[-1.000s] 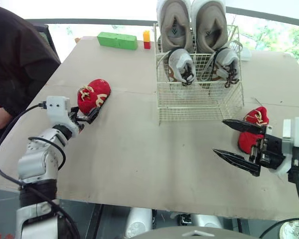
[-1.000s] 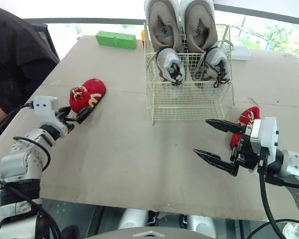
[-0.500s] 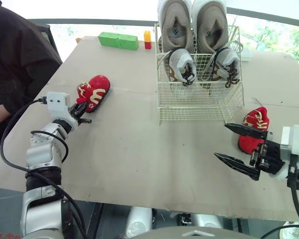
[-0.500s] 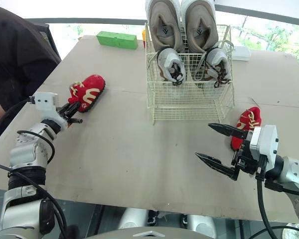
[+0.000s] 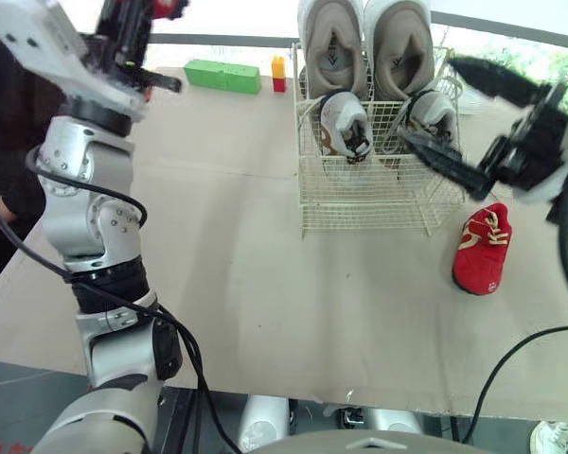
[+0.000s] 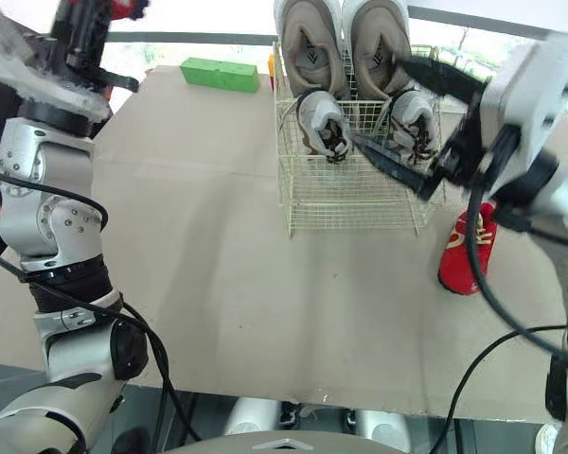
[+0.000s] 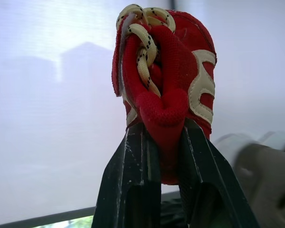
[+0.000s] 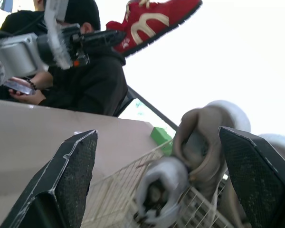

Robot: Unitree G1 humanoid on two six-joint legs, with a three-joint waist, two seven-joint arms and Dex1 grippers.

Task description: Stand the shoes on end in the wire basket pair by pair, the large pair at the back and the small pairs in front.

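Observation:
My left gripper [image 5: 140, 43] is raised high over the table's far left, shut on the heel of a small red shoe [image 7: 175, 61] with cream laces. My right gripper [image 5: 428, 97] hangs open in the air in front of the wire basket [image 5: 360, 203], holding nothing. The second red shoe [image 5: 483, 251] lies on the table right of the basket, below that arm. In the basket a large beige pair [image 5: 364, 43] stands on end at the back, and a small grey-white pair [image 5: 346, 123] stands in front of it. The right wrist view catches the lifted red shoe [image 8: 156, 19] overhead.
A green block [image 5: 223, 76] and a small yellow-and-red block [image 5: 279, 74] sit at the table's far edge, left of the basket. A person in black [image 8: 85, 80] sits at the table's left side. Bare tabletop [image 5: 246, 265] stretches in front of the basket.
My left gripper closed on the red shoe and lifted it from the table to high up. My right arm rose from beside the other red shoe to basket height, still open.

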